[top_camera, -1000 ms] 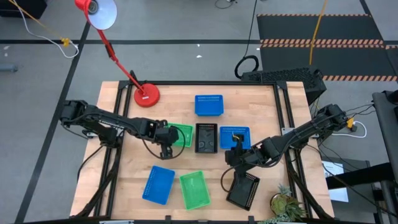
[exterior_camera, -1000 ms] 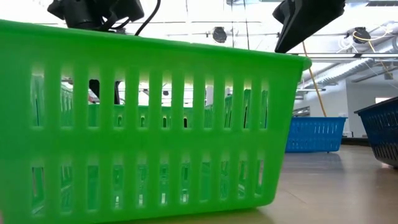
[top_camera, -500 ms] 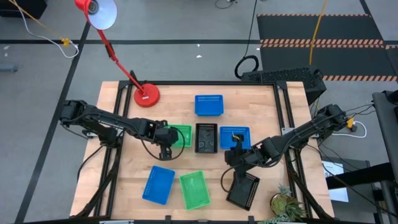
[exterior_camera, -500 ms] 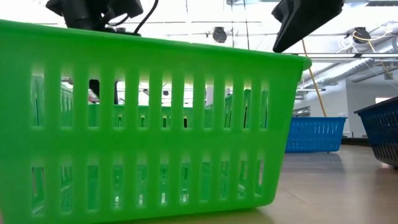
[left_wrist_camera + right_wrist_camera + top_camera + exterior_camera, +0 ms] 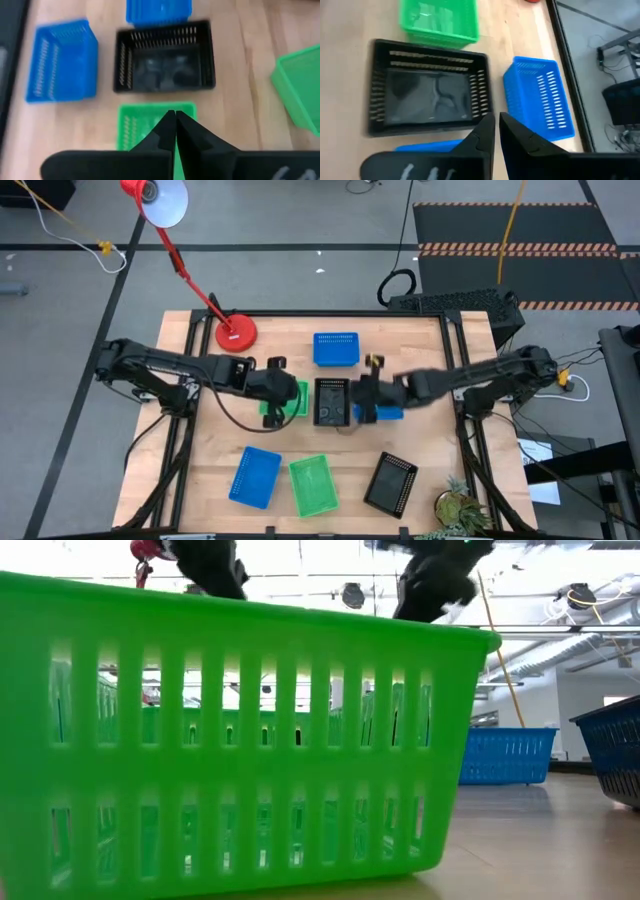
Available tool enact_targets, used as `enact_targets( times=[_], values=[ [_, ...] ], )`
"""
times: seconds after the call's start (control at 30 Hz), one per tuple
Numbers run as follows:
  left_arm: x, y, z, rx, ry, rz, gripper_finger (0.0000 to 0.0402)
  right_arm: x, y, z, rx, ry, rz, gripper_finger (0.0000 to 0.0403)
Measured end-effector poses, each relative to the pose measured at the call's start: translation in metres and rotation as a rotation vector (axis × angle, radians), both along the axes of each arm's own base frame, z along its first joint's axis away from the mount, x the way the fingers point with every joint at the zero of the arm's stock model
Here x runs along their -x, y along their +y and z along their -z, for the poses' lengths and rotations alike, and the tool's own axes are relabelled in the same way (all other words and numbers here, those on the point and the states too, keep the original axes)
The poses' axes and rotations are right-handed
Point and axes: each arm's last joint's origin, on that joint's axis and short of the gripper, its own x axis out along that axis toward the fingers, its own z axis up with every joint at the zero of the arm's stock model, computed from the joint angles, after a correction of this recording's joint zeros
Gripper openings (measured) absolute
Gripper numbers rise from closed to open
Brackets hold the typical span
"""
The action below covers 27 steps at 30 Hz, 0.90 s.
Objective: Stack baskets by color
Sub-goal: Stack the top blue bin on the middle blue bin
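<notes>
Both my pincers are pressed shut and carry nothing: my left gripper (image 5: 272, 383) hangs over the green basket (image 5: 291, 397) just left of the centre black basket (image 5: 332, 401), and my right gripper (image 5: 366, 392) hangs over the blue basket (image 5: 384, 402) just right of it. A second ago both sat nearer the front edge of the table (image 5: 420, 340); each has since swung in toward the black basket, the right one leaving the second black basket (image 5: 391, 482) that lies toward the front right.

Beyond the black basket stands another blue basket (image 5: 336, 349); toward the front lie a third blue basket (image 5: 255, 477) and a second green basket (image 5: 313, 485), side by side. A red lamp base (image 5: 236, 333) stands at the far left corner.

My left wrist camera shows closed fingertips (image 5: 172, 125) above a green rim, with the black basket's hollow interior beyond. My right wrist camera shows the same basket from the opposite side. The low camera is almost filled by the near green basket's slotted wall (image 5: 240, 740), with both arms showing only as dark blurs above its rim.
</notes>
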Motion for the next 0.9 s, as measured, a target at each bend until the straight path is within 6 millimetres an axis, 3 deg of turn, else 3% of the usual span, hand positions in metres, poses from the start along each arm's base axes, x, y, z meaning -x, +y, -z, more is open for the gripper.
enact_targets(
  times=[0.2,0.4,0.67,0.9],
  values=[
    [-0.003,0.002,-0.007,-0.073,-0.030,0.027,0.0004,-0.006,-0.055,-0.002,-0.067,0.000,-0.045,0.0018],
    [0.001,0.013,0.007,-0.075,0.027,-0.016,0.0019,-0.001,-0.098,-0.002,-0.151,-0.019,-0.065,0.0018],
    [0.003,0.040,0.016,-0.080,0.058,-0.103,0.0004,-0.004,-0.118,0.007,-0.169,-0.006,-0.078,0.0033],
    [0.004,0.046,0.017,-0.056,0.069,-0.155,0.0024,-0.020,-0.129,0.039,-0.190,0.062,-0.077,0.0075]
  ],
)
